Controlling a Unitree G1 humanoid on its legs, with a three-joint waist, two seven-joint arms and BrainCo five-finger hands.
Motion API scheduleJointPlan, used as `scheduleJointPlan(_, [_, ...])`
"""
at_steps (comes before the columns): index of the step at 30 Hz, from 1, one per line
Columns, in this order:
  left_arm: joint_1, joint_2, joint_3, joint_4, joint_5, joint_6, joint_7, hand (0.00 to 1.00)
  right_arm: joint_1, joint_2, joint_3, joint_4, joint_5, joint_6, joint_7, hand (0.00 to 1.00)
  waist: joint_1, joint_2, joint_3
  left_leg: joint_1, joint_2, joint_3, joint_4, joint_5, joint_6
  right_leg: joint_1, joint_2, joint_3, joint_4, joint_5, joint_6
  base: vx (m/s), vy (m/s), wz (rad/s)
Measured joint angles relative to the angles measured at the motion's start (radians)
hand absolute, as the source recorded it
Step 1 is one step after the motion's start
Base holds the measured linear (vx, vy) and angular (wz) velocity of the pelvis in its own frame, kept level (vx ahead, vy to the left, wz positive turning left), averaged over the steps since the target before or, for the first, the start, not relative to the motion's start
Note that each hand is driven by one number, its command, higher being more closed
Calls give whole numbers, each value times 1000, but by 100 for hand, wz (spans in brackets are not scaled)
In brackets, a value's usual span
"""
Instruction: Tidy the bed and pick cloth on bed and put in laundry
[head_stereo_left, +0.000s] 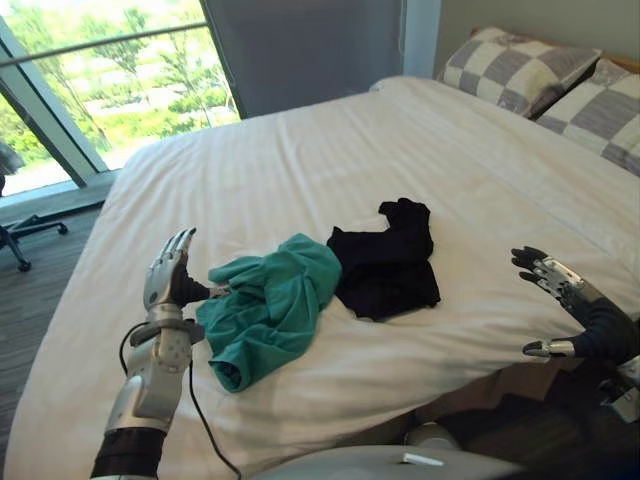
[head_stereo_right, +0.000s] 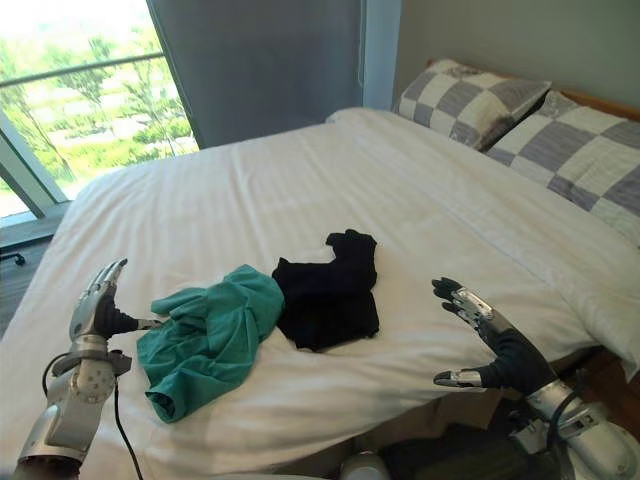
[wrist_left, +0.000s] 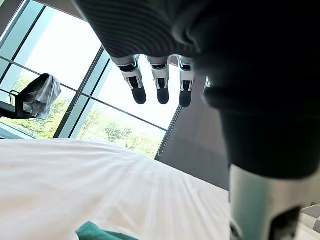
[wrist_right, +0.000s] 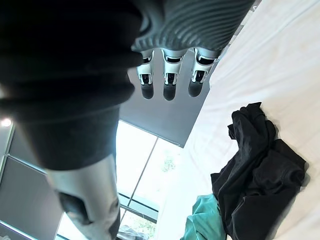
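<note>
Nothing picked up yet, I'd say. The green cloth lies on the bed just beside the left robot hand, with the black cloth beyond it, toward the right robot hand. Both hands have their fingers spread and hold nothing. Next, the left should close on the green cloth.

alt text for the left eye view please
A teal cloth and a black cloth lie crumpled, touching, on a white bed. The robot's open left hand hovers beside the teal cloth, its open right hand at the bed's near right edge. Two checked pillows lie at the head, a window to the left.
</note>
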Motion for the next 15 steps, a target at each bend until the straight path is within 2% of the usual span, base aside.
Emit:
scheduleJointPlan(2, [-28,0,-8,0,-14,25,-13,0,-19,0,0,-3,4,-6,5,0,0,-8,23,-38,1,4,14,1,3,-45,0,7,18,0,0,-8,-5,-3])
scheduleJointPlan(7, [-172,1,-36,31,-20,129,-37,0,-151,-15,1,-12,74,-8,0,0,0,-18,96,-215,6,3,66,10,16,-230,0,16,61,21,-5,-32,-15,5])
scheduleJointPlan(8, [-223,2,-54,62,-22,153,-48,0,-207,-22,4,-13,100,-8,-15,0,0,-11,125,-264,9,3,77,16,24,-277,1,16,68,33,-1,-14,0,5])
scheduleJointPlan(11, [-326,2,-85,131,-58,186,-47,0,-300,-67,13,-13,143,-8,-58,0,-4,2,193,-343,-2,8,72,33,31,-371,0,23,80,44,-8,-22,-3,5])
scheduleJointPlan(12, [-335,2,-87,138,-58,188,-47,0,-309,-71,15,-13,150,-8,-61,0,-3,4,199,-350,-3,8,71,35,32,-379,0,24,82,45,-9,-22,-27,7])
scheduleJointPlan(15, [-434,3,-115,185,-56,235,-35,0,-410,-103,28,-13,193,-14,-94,0,-6,20,256,-429,-21,14,45,73,35,-484,-3,37,104,51,-10,24,-53,12])
